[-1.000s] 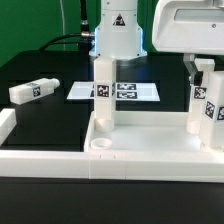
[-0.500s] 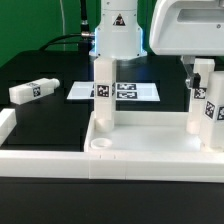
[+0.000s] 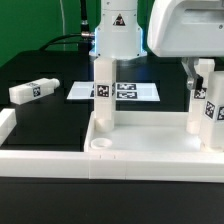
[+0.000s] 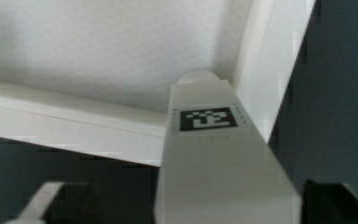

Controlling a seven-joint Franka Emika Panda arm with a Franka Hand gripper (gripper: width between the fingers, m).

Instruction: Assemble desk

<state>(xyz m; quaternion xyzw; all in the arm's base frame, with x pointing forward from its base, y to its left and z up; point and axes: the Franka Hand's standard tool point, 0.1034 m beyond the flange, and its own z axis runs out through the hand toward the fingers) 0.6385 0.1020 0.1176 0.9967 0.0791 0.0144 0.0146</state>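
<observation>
The desk top (image 3: pixel 150 152) lies at the near side of the bench (image 3: pixel 50 115) with three legs upright on it: one leg (image 3: pixel 103 90) on the exterior view's left and two on its right. A loose leg (image 3: pixel 32 90) lies far left, beside the marker board (image 3: pixel 115 91). Our gripper (image 3: pixel 196 66) hangs at the near right leg (image 3: pixel 212 105), open and not yet clamping it. If that leg sits crooked in its socket, a twist could jam it, or a sideways tug could drag the tray.
</observation>
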